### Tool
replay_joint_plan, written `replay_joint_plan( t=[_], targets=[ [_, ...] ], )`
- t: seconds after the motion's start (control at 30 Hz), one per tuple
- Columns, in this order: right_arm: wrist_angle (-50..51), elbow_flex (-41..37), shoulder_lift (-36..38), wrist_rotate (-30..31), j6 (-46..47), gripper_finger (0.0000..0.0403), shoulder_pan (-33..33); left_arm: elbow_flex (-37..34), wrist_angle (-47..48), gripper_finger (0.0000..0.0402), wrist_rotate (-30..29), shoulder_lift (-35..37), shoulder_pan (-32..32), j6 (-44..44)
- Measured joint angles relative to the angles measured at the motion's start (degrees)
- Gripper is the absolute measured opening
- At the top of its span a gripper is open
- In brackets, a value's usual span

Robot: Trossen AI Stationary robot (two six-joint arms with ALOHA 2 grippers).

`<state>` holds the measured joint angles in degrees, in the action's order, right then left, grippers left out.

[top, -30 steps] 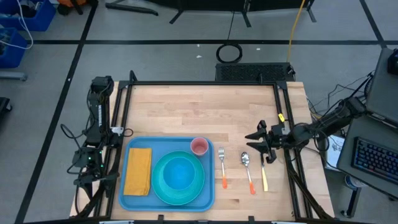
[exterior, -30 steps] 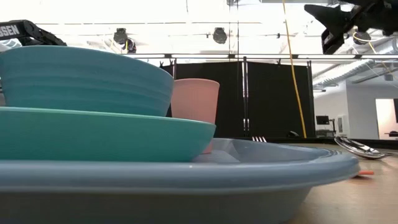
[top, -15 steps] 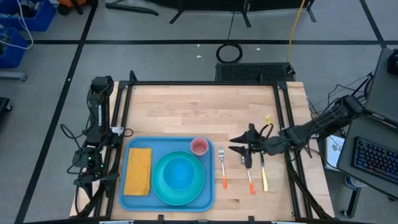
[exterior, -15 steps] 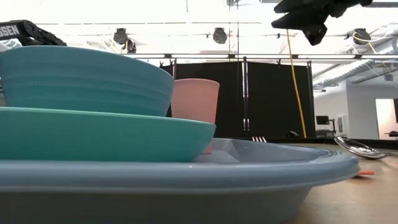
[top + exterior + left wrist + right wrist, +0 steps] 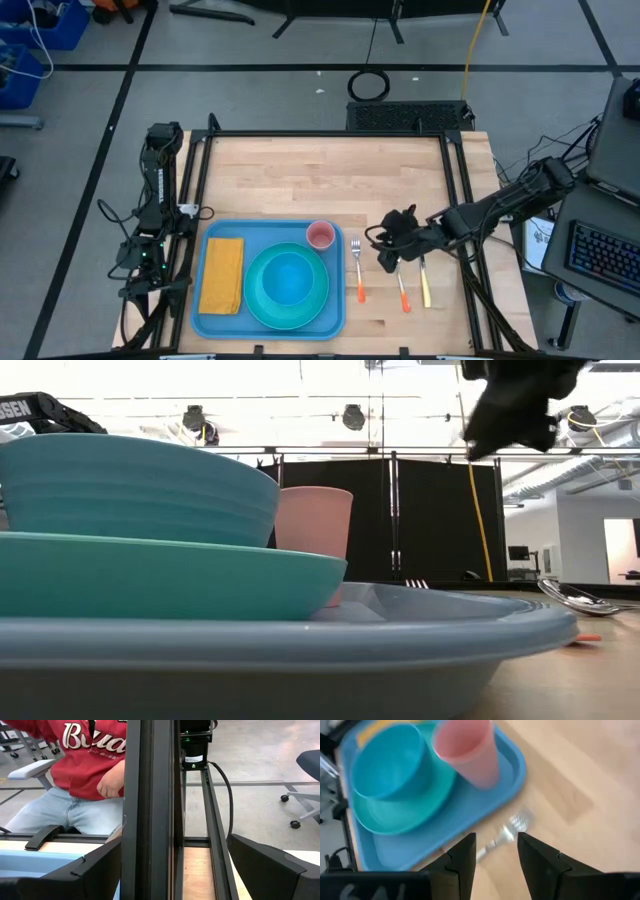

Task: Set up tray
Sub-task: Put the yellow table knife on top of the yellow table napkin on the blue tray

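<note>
- Three utensils lie on the bare table at about 3 o'clock of the tray: a fork just beside its rim, then a spoon, then a knife.
- The tray sits at the table's 6 o'clock edge, left of centre, carrying a yellow napkin, a teal plate with a blue bowl on it, and a pink cup.
- The right gripper hangs over the fork and spoon, jaws partly open and holding nothing; its wrist view shows the fork's tines between the two fingers.
- Risk: the fork lies flat, so a descent that is too shallow would close on air, and one too deep would jam the fingertips into the wood.
- Risk: fork and spoon lie near each other, so an off-centre closing could nudge the spoon or skid the fork against the tray's rim.
- Risk: the pink cup stands near that same rim; a wide swing toward 9 o'clock could tip it.
- The left gripper waits wide open and empty beyond the table's 9 o'clock edge, with a seated person close behind.
</note>
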<state>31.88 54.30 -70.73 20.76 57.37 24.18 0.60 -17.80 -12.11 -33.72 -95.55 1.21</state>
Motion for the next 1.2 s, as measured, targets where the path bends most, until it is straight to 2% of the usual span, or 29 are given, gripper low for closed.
replay_joint_plan(
  t=[0.17,0.3,0.47,0.6,0.7,1.0,1.2],
  targets=[
    [10.63,0.51,1.11,-3.77,11.22,0.0117,0.41,0.0,-0.02,0.0351,0.0,0.01,0.0,0.0],
    [20.55,0.36,1.09,-9.2,22.35,0.0097,2.28,0.0,-0.01,0.0351,0.02,0.01,0.0,0.0],
    [26.62,-1.47,0.92,-13.45,34.4,0.0081,5.32,0.0,0.0,0.0351,-0.01,0.01,0.0,0.0],
    [26.64,-4.26,0.62,-18.3,40.67,0.0088,7.6,0.0,0.0,0.0351,0.0,0.01,0.0,0.0],
    [25.89,-6.79,-0.26,-21.99,44.09,0.0109,8.94,0.0,0.0,0.0351,0.02,0.01,0.0,0.0],
    [11.91,-13.49,-2.74,-28.26,48.33,0.0194,10.74,0.0,0.0,0.0351,0.04,0.01,-0.02,0.0],
    [14.21,-13.81,-6.08,-33.08,50.09,0.0199,11.19,0.0,0.0,0.0351,0.02,0.01,0.0,0.0]
  ],
)
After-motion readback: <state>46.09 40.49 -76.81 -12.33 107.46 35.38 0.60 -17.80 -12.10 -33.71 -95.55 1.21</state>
